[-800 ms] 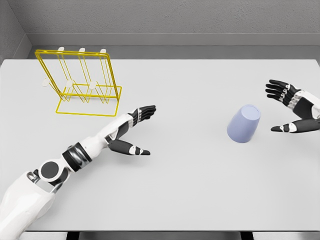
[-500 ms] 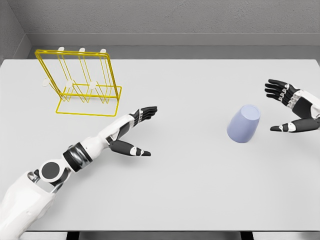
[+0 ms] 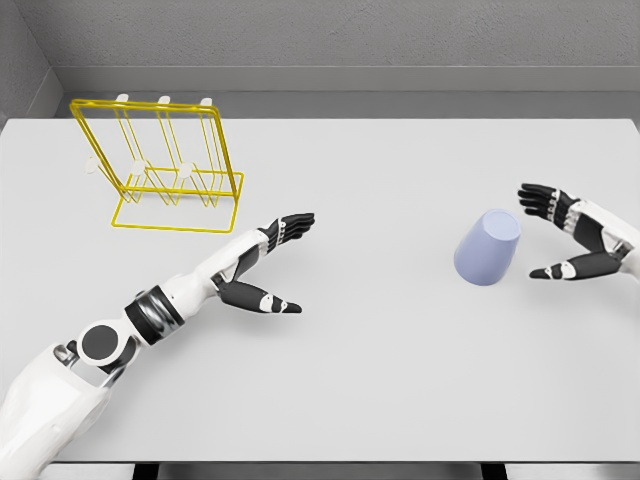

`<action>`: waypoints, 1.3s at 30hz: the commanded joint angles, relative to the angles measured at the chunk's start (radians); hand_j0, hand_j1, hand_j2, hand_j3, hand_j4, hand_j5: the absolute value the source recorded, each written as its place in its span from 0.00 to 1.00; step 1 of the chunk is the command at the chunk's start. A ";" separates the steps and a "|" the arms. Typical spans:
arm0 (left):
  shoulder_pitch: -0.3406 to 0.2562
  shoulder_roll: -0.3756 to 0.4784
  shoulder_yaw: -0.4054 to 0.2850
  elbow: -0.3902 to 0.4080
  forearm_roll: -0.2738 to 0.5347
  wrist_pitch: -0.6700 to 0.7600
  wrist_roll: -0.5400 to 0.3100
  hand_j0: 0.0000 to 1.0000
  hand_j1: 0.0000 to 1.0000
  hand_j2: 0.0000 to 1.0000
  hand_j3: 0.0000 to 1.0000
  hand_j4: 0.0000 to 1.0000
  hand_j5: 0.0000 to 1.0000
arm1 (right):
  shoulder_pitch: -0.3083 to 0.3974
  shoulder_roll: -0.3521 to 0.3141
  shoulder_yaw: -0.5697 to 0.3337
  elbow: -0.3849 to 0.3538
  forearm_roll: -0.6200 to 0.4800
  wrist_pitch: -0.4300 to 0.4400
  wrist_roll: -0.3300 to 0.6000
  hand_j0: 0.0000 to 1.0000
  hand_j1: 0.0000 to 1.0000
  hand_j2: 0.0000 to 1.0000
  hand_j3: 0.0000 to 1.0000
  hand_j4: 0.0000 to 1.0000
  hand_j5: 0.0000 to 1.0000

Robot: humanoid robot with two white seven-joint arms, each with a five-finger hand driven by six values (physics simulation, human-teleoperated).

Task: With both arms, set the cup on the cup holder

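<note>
Cup [image 3: 488, 248] sits untouched on your table [image 3: 380, 380]; right hand [image 3: 575, 235], fingers spread and empty, has moved nearer it, left hand [image 3: 262, 268] unchanged, also released

One head camera looked down and forward over the table [image 3: 360, 400]. It sat fairly close, with the back wall [image 3: 330, 35] topping the frame.

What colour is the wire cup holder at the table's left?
Yellow: the thin-wire cup holder, clearest in the head view.

Pale grey table [image 3: 380, 400] spans the view; grey wall [image 3: 350, 35] rises behind it.
</note>
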 commanded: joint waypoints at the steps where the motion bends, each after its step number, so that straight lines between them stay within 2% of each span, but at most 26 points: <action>1: 0.000 0.003 0.000 -0.007 0.004 0.000 0.000 1.00 1.00 1.00 1.00 1.00 1.00 | 0.000 0.004 -0.004 0.043 0.000 0.001 0.000 1.00 1.00 1.00 1.00 1.00 1.00; 4: 0.002 0.007 0.000 -0.007 0.006 0.000 0.000 1.00 1.00 1.00 1.00 1.00 1.00 | -0.002 0.019 -0.019 0.077 -0.009 0.004 0.000 1.00 1.00 1.00 1.00 1.00 1.00; 9: 0.005 0.009 -0.003 -0.007 0.004 -0.040 0.000 1.00 1.00 1.00 1.00 1.00 1.00 | -0.002 0.085 -0.035 0.115 -0.020 0.012 0.000 1.00 1.00 1.00 1.00 1.00 1.00; 12: 0.005 0.006 -0.003 -0.004 0.006 -0.040 0.000 1.00 1.00 1.00 1.00 1.00 1.00 | -0.003 0.091 -0.035 0.127 -0.040 0.013 0.000 1.00 1.00 1.00 1.00 1.00 1.00; 16: 0.005 0.006 -0.003 -0.001 0.007 -0.040 0.000 1.00 1.00 1.00 1.00 1.00 1.00 | -0.008 0.110 -0.032 0.126 -0.040 0.032 0.000 1.00 1.00 1.00 1.00 1.00 1.00; 21: 0.011 0.007 0.000 -0.003 0.010 -0.041 0.000 1.00 1.00 1.00 1.00 1.00 1.00 | -0.003 0.111 -0.022 0.092 -0.037 0.032 0.000 1.00 1.00 1.00 1.00 1.00 1.00; 39: 0.011 0.004 0.000 0.004 0.013 -0.038 0.000 1.00 1.00 1.00 1.00 1.00 1.00 | -0.002 0.123 -0.005 0.054 -0.037 0.029 0.000 1.00 1.00 1.00 1.00 1.00 1.00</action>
